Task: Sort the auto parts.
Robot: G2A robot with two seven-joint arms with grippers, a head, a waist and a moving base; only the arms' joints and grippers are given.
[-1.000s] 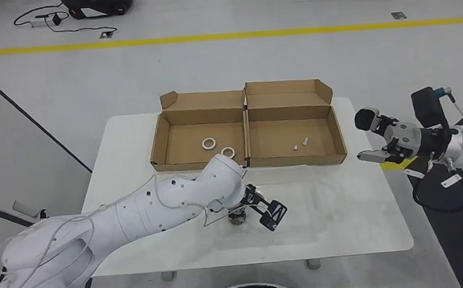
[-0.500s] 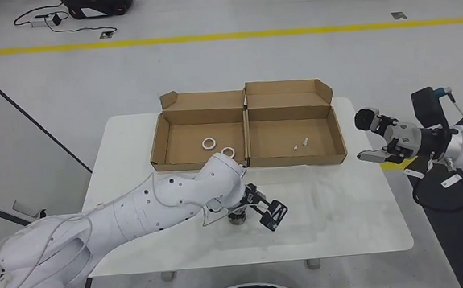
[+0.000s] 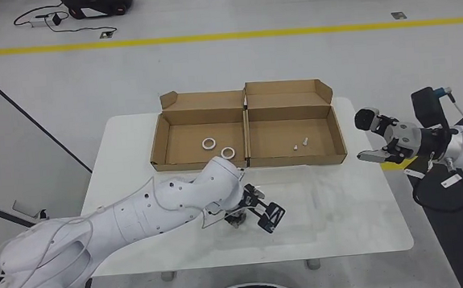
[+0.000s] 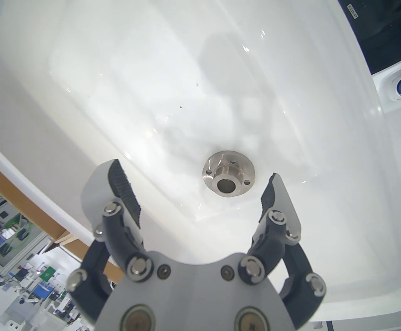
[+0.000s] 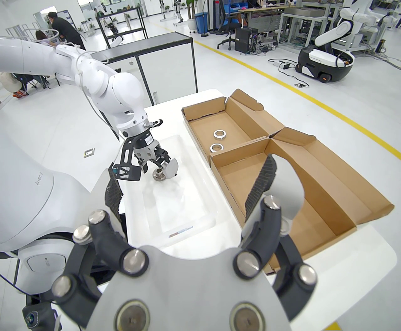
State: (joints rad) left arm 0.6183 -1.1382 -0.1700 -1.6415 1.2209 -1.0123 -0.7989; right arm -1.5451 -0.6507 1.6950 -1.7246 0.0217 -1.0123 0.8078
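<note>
The left claw [image 4: 194, 170] had opened wider over the metal flange [image 4: 228, 181], spread astride it; the right claw [image 5: 190, 163] gaped too.

My left claw [image 4: 194, 175] hangs spread over a shallow white tray [image 4: 188, 78]. The only thing between its fingers is the metal flange [image 4: 228, 181], which sits nearer one finger, with an open gap on each side. Ahead of the claw the tray floor lies bare. Behind one finger the tray's low rim runs past, and beyond it the cardboard boxes [image 3: 247, 135] stand as a wall across the tabletop [image 3: 116, 168]. My right claw [image 5: 191, 169], fingers apart, hangs in open air off the tabletop's edge, well apart from the left one.
</note>
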